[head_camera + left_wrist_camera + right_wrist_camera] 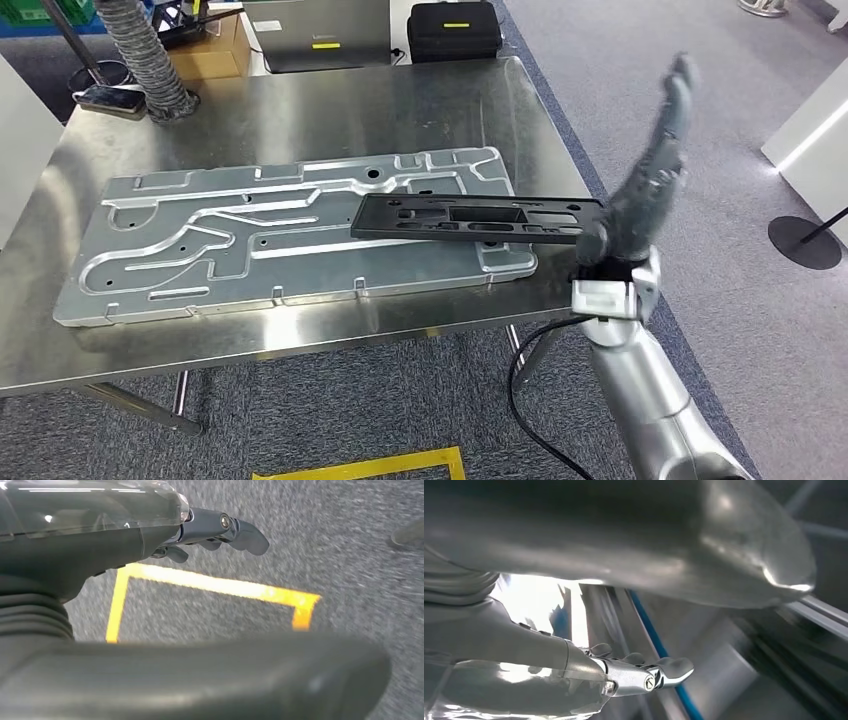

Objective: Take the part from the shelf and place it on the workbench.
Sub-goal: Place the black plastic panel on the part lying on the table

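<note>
I see a big silver plate point(300, 235) lying on the counter point(300, 110), with a laptop point(318, 35) and black case point(455, 30) behind. The black part point(478, 218) lies on the plate's right end, just left of my right hand point(650, 170), fingers spread, holding nothing. My left hand point(210, 532) hangs over floor, loosely apart.

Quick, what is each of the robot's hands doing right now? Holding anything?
Left hand: open, holding nothing, hanging over the grey carpet.
Right hand: open, fingers raised, beside the end of the black part, not gripping it.
</note>
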Action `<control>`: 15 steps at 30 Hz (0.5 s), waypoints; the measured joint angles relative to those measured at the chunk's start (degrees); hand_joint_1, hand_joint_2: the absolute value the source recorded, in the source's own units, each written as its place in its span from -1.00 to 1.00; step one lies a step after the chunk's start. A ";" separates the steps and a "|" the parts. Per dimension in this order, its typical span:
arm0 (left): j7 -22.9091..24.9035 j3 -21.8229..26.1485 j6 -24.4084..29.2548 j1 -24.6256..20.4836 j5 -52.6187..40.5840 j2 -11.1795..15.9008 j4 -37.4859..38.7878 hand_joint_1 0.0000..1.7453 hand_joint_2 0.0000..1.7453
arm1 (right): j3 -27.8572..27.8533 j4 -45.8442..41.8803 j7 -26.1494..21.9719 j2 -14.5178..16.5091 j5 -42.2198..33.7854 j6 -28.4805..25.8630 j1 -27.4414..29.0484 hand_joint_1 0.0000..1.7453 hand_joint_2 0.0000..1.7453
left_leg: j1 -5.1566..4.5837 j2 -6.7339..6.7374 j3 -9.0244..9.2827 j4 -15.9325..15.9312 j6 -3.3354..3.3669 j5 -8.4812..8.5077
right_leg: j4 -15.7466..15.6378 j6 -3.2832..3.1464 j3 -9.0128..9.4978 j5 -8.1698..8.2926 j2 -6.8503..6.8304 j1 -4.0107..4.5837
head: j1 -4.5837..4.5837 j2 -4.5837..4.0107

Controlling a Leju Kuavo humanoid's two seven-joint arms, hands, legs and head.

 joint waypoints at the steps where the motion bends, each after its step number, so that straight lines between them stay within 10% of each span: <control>1: -0.15 0.40 -0.54 0.01 0.57 -0.16 0.00 -1.00 -1.00 | -2.62 -2.59 0.16 -0.13 3.73 -0.98 2.88 -1.00 -1.00 | -0.03 -0.06 0.13 -0.01 -0.25 -0.14 | -2.22 -0.32 1.12 0.52 -0.11 0.22 | 0.00 0.00; 5: -0.31 1.77 -1.81 0.53 1.50 -0.65 0.01 -1.00 -1.00 | -16.44 -6.73 0.37 -0.15 6.65 -0.81 15.55 -1.00 -1.00 | 0.00 -0.19 0.43 0.47 -1.28 -1.27 | -3.46 -1.40 2.05 0.65 -0.46 0.16 | 0.01 0.01; 9: -0.29 2.36 -2.53 0.49 1.52 -0.79 0.02 -1.00 -1.00 | -25.69 -5.68 1.95 0.53 13.38 -2.10 24.12 -1.00 -1.00 | -0.03 0.25 -3.76 12.29 -1.81 -9.07 | -3.78 -2.09 2.07 1.05 -0.63 -0.07 | -0.01 0.01; 11: -0.27 2.54 -2.85 0.67 1.44 -0.80 0.02 -1.00 -1.00 | -30.73 -2.77 1.64 2.12 16.05 -2.33 27.88 -1.00 -1.00 | -0.03 0.27 -4.53 15.72 -1.87 -10.25 | -3.64 -2.12 1.83 1.09 -0.73 0.04 | -0.01 0.01; 15: -0.28 2.90 -3.01 0.96 1.34 -0.80 0.01 -1.00 -1.00 | -40.46 5.33 0.43 5.28 18.83 -2.52 32.07 -1.00 -1.00 | -0.21 0.21 3.47 2.37 -1.12 -4.77 | -3.03 -1.78 1.34 1.31 -0.62 0.15 | 0.00 0.01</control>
